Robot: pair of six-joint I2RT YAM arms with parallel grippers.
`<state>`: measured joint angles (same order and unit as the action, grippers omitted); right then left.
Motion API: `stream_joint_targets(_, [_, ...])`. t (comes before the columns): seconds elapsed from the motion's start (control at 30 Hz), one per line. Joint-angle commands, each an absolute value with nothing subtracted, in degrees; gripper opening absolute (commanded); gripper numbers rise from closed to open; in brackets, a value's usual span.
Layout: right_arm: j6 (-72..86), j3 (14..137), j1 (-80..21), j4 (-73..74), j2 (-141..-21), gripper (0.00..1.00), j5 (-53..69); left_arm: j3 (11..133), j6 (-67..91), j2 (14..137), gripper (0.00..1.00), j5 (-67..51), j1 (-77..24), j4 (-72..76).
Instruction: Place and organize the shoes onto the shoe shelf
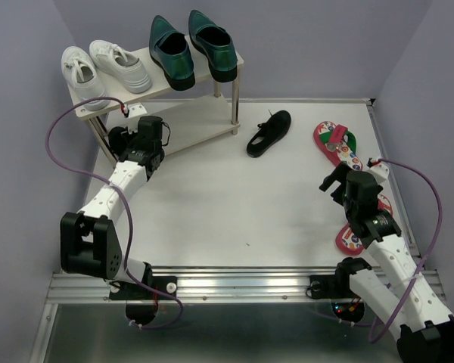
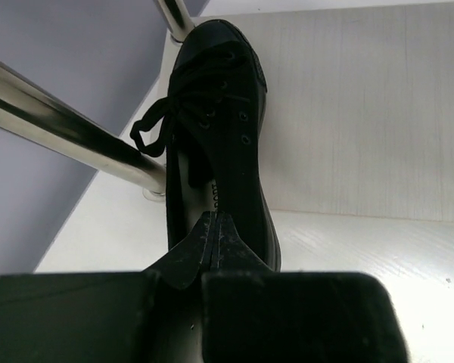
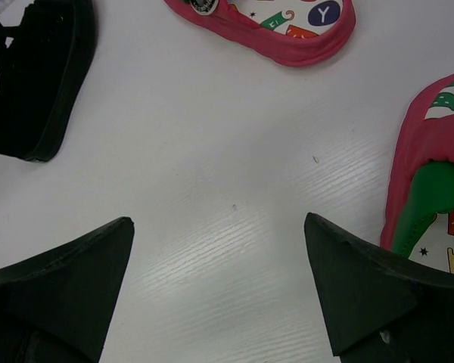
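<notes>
Gripping, left claw [image 2: 214, 231]: fingers pinched together on the heel rim of a black shoe [image 2: 216, 128], as far as the wrist view shows.
Shoe from claw: straight ahead, with the heel at the fingertips, the toe pointing away and the long axis in line with the claw.
Shoe on the shelf: the toe end is over the lower board of the shoe shelf [image 1: 200, 121], with the toe cap just beside a rear leg [image 2: 174, 15]. The heel end sticks out past the board's front edge, above the table [image 1: 212, 204]. Whether the sole rests flat cannot be told.
Likely next move: a straight push along that axis, then letting go. The front leg [image 2: 76, 128] runs close on the shoe's left, so drifting that way could snag the laces.
Right claw [image 3: 218, 221]: jaws wide apart, holding nothing, well above the table.
Other black shoe [image 1: 269, 133]: ahead and left of the right claw, lying slantwise, nearer the right arm than the left.
Near flip-flop [image 3: 431, 151]: just beside the right claw's right finger.
Far flip-flop [image 1: 337, 144]: ahead of the right claw.
Top board: green loafers [image 1: 193, 49] beside white sneakers [image 1: 106, 66].
</notes>
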<state>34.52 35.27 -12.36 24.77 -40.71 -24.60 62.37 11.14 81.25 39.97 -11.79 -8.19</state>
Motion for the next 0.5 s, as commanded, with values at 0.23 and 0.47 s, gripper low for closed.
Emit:
stream_joint_targets(0.23, [34.45, 34.89, -12.22, 21.89, -39.29, 1.00, -25.05, 65.73, 17.74, 87.08, 0.00, 43.51, -11.95, -13.61])
stream_joint_targets(0.47, [34.37, 34.81, -12.22, 21.88, -38.67, 1.00, -25.05, 68.29, 22.94, 90.35, 0.44, 44.03, -11.87, -18.37])
